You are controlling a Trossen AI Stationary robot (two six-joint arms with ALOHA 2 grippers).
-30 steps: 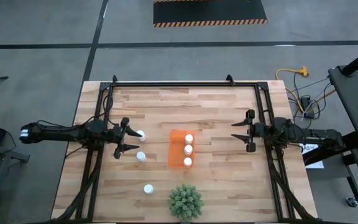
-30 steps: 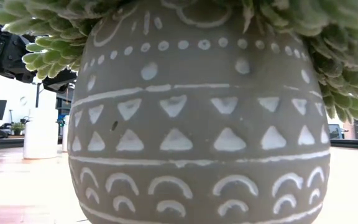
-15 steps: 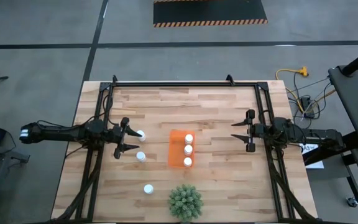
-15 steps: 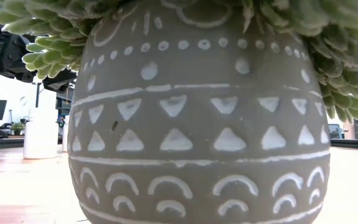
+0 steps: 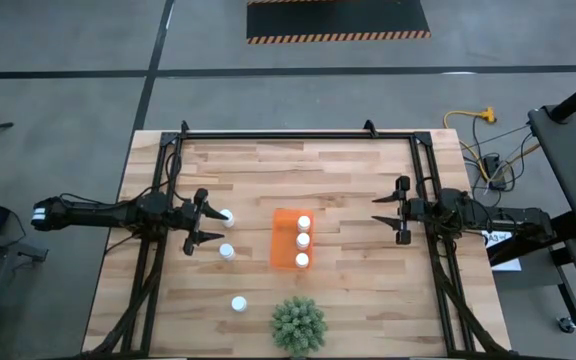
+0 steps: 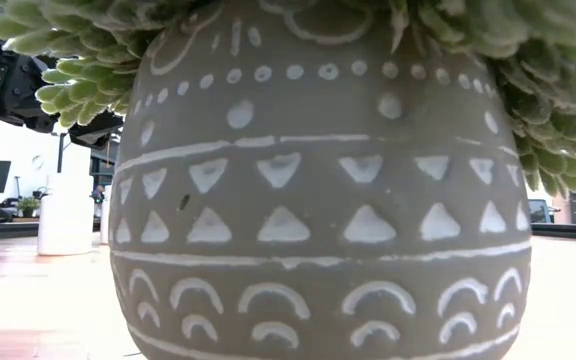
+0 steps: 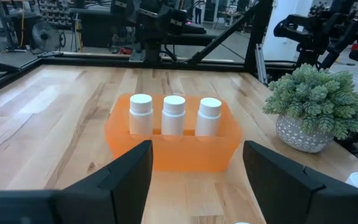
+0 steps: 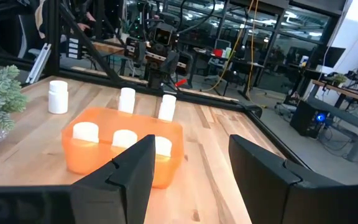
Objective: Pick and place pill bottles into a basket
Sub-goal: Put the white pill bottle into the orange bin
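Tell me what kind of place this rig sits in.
Probably a robotics lab or workshop: a wooden table on concrete floor, hazard-striped matting nearby, and other robot arms and workbenches behind the orange basket.

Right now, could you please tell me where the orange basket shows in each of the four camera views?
High view: the basket sits mid-table, just above the plant.
Low view: not in it; the plant's pot fills the picture.
Left wrist view: centre, three pill bottles standing inside.
Right wrist view: left of centre, beyond the right hand.
Shared landmark: the plant, in all four views.
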